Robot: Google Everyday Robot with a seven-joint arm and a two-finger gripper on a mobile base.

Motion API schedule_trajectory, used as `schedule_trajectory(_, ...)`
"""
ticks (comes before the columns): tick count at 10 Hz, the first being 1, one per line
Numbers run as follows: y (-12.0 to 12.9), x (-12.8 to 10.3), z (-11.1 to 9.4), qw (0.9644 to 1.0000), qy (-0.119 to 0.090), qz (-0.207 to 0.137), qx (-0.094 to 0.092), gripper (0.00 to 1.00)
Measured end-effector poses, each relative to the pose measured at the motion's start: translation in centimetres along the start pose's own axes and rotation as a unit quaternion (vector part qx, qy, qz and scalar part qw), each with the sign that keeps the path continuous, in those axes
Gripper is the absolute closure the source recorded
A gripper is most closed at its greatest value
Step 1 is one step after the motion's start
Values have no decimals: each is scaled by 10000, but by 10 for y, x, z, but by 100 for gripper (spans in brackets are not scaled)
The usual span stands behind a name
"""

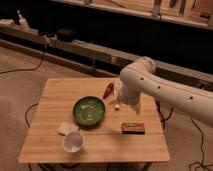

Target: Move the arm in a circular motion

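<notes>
The cream-white arm (150, 82) with small dark dots reaches in from the right edge. It bends at a bulbous elbow above the table's back right part. From there it tapers down to the gripper (117, 105). The gripper hangs well above the wooden table (55, 100), right of the green bowl (90, 111) and just in front of a red object (107, 91). Nothing shows in the gripper.
A white cup (74, 142) and a pale flat piece (66, 128) sit at the front left. A small dark box (133, 128) lies at the front right. A long dark bench (75, 47) runs behind the table. Cables (27, 67) lie on the floor.
</notes>
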Motion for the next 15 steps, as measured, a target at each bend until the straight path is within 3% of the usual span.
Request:
schedule_trajectory(3, -64, 29, -7, 9966, 177, -418, 691, 20)
schedule_trajectory(4, -80, 56, -1, 9926, 161, -484, 1098, 20)
schedule_trajectory(5, -76, 85, 12, 9887, 78, -405, 1439, 20)
schedule_trajectory(6, -56, 114, 31, 9854, -63, -164, 1695, 20)
schedule_trajectory(8, 8, 155, 71, 9805, -320, 472, 1880, 20)
schedule_trajectory(10, 85, 174, 104, 9754, -590, 1213, 1741, 20)
schedule_trajectory(11, 130, 173, 117, 9718, -756, 1647, 1508, 20)
schedule_trajectory(12, 158, 169, 122, 9692, -860, 1902, 1305, 20)
schedule_trajectory(15, 238, 135, 119, 9615, -1097, 2495, 357, 20)
